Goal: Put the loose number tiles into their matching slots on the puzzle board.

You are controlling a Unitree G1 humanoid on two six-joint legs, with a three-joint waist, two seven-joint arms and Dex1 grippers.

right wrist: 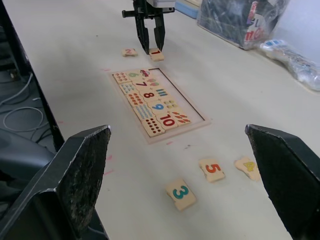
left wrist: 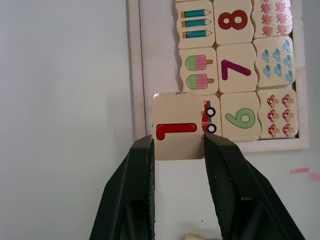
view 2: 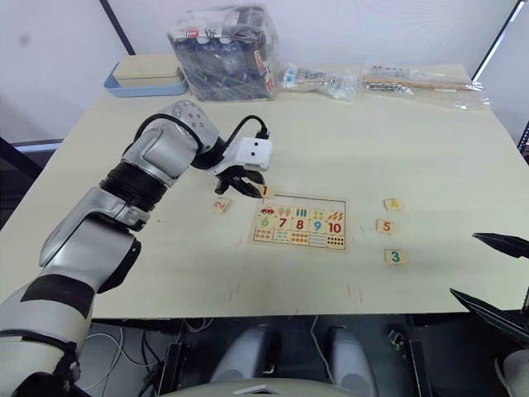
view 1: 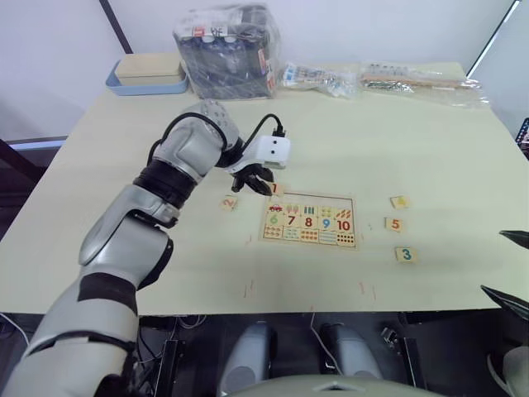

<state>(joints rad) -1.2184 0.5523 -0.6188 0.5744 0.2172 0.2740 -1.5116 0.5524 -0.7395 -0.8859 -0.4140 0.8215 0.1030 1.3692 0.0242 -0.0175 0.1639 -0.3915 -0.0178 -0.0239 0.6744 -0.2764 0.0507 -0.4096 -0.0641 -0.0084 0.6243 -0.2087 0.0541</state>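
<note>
Table (view 1: 430, 141) carries the puzzle board (view 1: 309, 221) near centre. The board's near rows are filled with 6–10 and counting pictures; the far-row slots (right wrist: 172, 95) look empty.

Left gripper (left wrist: 177, 150) is at the board's far-left corner, fingers closed on the sides of tile 1 (left wrist: 177, 127). In the left wrist view the tile overlaps the board's rim and part of the car picture, so it's over the corner, not seated.

Right gripper (right wrist: 185, 165) sits at the near right table edge, fingers wide apart, holding nothing.

Loose tiles: tile 2 (view 1: 229, 202) just left of the board; tile 4 (view 1: 399, 201), tile 5 (view 1: 394, 224) and tile 3 (view 1: 405, 254) in a column right of the board, well apart from it.

Step in hand, as I read it: placing the 1. The next move needs the tile squared over the far-left slot, lowered flat, then released. The tile looks off from the recess, so catching on the rim is the risk. Four tiles left after that.
</note>
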